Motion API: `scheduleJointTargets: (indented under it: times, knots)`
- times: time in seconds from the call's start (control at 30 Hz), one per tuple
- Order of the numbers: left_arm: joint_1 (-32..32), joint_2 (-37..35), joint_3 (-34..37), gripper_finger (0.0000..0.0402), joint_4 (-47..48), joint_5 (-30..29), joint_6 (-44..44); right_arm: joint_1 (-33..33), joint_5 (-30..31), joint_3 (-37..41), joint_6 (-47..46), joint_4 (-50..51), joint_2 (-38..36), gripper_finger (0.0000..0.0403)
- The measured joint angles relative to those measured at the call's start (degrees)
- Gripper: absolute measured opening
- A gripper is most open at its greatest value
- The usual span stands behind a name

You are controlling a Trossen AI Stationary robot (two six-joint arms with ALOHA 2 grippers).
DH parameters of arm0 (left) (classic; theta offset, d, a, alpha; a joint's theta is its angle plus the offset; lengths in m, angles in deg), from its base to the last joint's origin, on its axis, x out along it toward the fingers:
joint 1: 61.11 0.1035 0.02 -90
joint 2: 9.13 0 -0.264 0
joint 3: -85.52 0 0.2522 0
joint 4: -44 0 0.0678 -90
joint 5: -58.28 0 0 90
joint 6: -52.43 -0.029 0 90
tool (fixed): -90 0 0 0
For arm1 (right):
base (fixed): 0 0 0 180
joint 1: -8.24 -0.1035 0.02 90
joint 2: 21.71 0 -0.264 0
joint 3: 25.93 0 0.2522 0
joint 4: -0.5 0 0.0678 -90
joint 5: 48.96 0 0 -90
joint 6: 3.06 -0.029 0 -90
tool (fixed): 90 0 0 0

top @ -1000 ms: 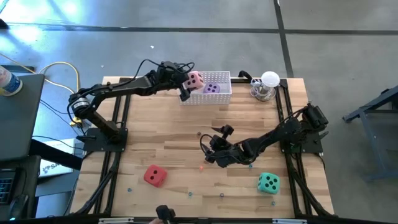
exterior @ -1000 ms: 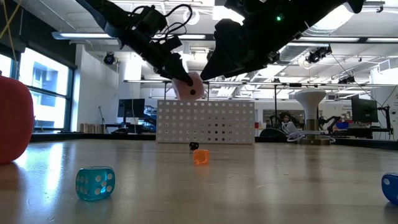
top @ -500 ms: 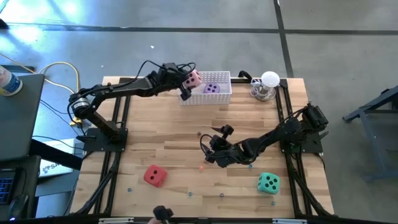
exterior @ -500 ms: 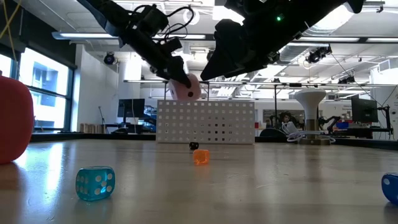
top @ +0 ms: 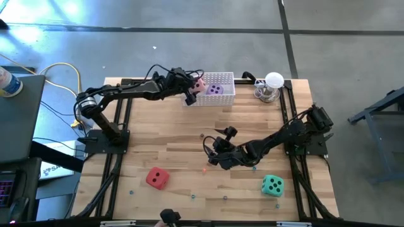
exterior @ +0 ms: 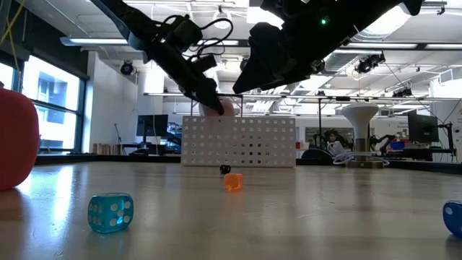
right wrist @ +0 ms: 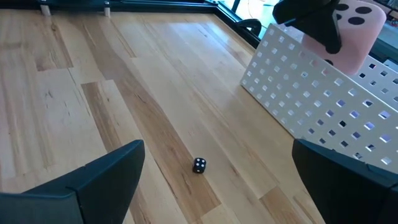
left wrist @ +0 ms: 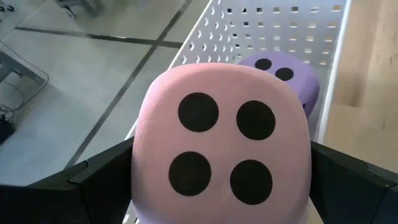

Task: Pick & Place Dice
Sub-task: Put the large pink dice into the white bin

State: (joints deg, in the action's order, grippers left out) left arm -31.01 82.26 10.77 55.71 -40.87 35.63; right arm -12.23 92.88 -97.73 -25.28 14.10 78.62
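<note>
A: What does the room look like?

B: A wide hall with a grey concrete floor (top: 208, 38), ceiling lights and tall windows on one side. Desks with screens stand beyond the far edge of the tabletop (top: 170, 135), which is made of pale wood planks inside a black frame.

A: And what stands on it?

B: At the far edge sits a white perforated basket (top: 222, 98), with a white mushroom-shaped lamp (top: 273, 81) near the corner beside it. The purple die (top: 216, 89) lies inside the basket. The red die (top: 157, 178) sits near the front on the left, and the teal-green die (top: 273, 185) near the front on the right, well apart from each other.

A: The arms?

B: The left gripper (top: 192, 88) is over the basket's left end, fingers (left wrist: 93, 180) spread wide and clamping the pink die (left wrist: 221, 143) from both sides, above the purple one. The pips on this pink die look dark. The right gripper (top: 211, 151) hangs over the middle of the tabletop, fingers (right wrist: 93, 177) spread and holding nothing.

A: Anything small?

B: A tiny black die (right wrist: 199, 165) and a tiny orange one (exterior: 233, 182) lie mid-table, and a small clear blue die (exterior: 110, 212) sits close to the low camera.
</note>
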Motion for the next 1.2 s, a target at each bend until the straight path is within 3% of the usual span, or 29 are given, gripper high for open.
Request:
scheduleJointTargets:
  times: [0.17,0.37,0.57,0.73,0.8,1.0,1.2]
  knots:
    - [-0.09,0.00,0.00,0.0386,-0.07,-0.92,-1.07,0.00,-0.01,0.00,0.00,0.00,0.00,0.0400]
    - [-1.66,0.00,0.00,0.0386,0.45,-8.22,-0.95,0.05,0.38,0.00,-0.02,-0.07,0.00,0.0400]
    - [-4.42,0.00,0.00,0.0386,0.69,-8.46,-3.52,3.06,10.40,0.00,-3.87,-1.81,-0.68,0.0400]
    - [-6.50,0.00,-0.09,0.0386,1.43,-9.19,-7.52,8.34,17.77,0.03,-0.90,-6.79,-1.38,0.0400]
    - [-6.97,0.00,-0.09,0.0386,1.62,-8.82,-8.39,11.67,14.83,0.02,3.24,-12.36,-1.76,0.0400]
    - [-6.47,0.00,-0.09,0.0386,1.34,-8.39,-7.81,22.42,-6.57,-0.02,9.73,-25.40,-1.73,0.0400]
    - [-5.31,0.00,-0.08,0.0386,1.57,-8.35,-7.61,29.71,-11.62,-0.02,9.21,-28.21,-1.70,0.0400]
